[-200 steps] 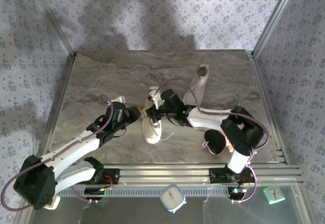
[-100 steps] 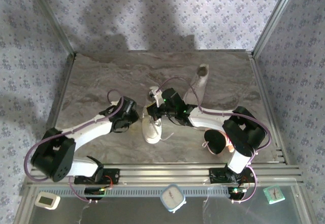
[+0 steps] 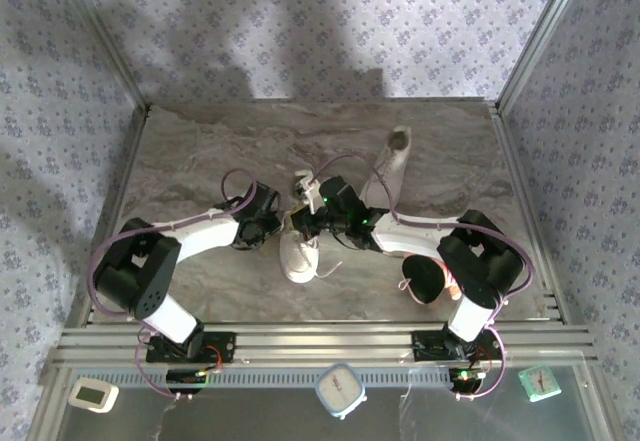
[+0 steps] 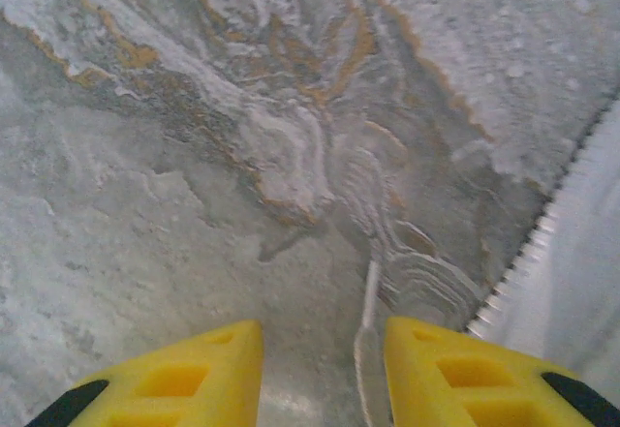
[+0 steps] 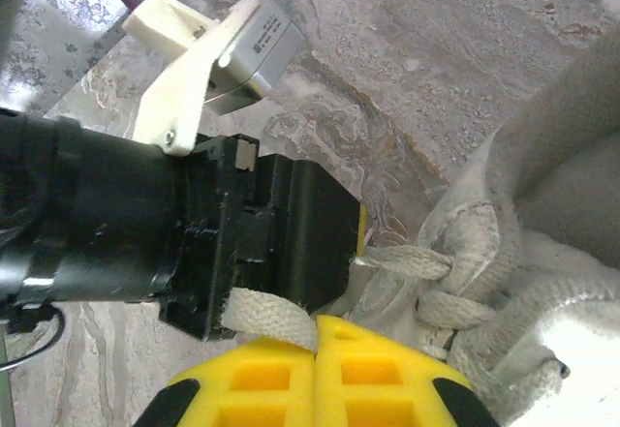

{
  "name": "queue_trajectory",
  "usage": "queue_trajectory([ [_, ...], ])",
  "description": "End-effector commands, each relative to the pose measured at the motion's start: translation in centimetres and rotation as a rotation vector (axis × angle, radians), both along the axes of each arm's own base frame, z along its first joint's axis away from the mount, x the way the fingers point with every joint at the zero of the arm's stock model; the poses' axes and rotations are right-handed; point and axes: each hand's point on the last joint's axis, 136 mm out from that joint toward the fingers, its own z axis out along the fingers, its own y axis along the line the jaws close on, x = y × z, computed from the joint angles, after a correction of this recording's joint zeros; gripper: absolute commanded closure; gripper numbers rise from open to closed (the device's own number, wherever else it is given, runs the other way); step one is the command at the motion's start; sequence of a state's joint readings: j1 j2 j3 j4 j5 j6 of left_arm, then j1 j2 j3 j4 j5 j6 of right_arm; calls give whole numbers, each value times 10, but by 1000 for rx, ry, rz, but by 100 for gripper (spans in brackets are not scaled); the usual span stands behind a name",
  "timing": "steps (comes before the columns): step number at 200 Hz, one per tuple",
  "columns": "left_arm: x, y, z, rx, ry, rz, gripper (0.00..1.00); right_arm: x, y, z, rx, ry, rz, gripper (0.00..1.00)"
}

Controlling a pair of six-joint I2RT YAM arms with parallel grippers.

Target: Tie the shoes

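One white shoe [image 3: 298, 253] lies toe-down near the table's middle, and the other shoe [image 3: 392, 164] stands at the back right. My right gripper [image 5: 318, 325] is shut on a flat white lace [image 5: 263, 311] that runs from this shoe's eyelets [image 5: 436, 267]; from above it sits over the shoe's tongue [image 3: 306, 217]. My left gripper [image 4: 323, 338] hovers low over the table just left of the shoe [image 3: 270, 225], its yellow fingers [image 4: 218, 354] apart. A thin lace strand [image 4: 369, 296] lies on the table between them, close to the right finger. The shoe's serrated sole edge [image 4: 542, 243] is at the right.
A black-and-pink plush toy [image 3: 425, 279] lies by the right arm's base. Metal frame rails [image 3: 330, 339] run along the near edge, with small clocks [image 3: 340, 389] beyond them. Patterned walls close the table on three sides.
The left arm has folded, its elbow swinging back onto the table, while its gripper stayed beside the near shoe. The right gripper has kept its grip on the lace without moving.
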State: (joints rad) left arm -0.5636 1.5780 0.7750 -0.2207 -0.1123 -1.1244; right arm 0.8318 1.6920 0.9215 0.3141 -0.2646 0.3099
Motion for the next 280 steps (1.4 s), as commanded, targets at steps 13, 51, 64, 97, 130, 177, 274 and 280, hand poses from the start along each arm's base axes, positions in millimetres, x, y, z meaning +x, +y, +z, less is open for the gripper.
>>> queue_trajectory([
  [13,10,-12,-2,-63,9,16,62,-1,-1,11,33,-11,-19,100],
  [51,12,-22,-11,-95,34,-2,62,-1,-3,8,33,-7,-23,100],
  [64,14,-29,-13,-126,31,-13,62,-1,-3,8,33,-6,-24,100],
  [97,17,-44,-14,-195,35,-47,62,0,-4,5,31,0,-30,100],
  [130,16,-46,-10,-213,28,-49,64,1,-6,3,28,5,-33,100],
  [177,17,-43,7,-221,-9,-39,67,1,-6,3,28,5,-33,100],
  [274,16,-46,11,-309,-23,-12,67,5,-11,0,28,20,-65,100],
  [280,16,-47,10,-316,-21,-13,67,5,-11,0,26,21,-66,100],
])
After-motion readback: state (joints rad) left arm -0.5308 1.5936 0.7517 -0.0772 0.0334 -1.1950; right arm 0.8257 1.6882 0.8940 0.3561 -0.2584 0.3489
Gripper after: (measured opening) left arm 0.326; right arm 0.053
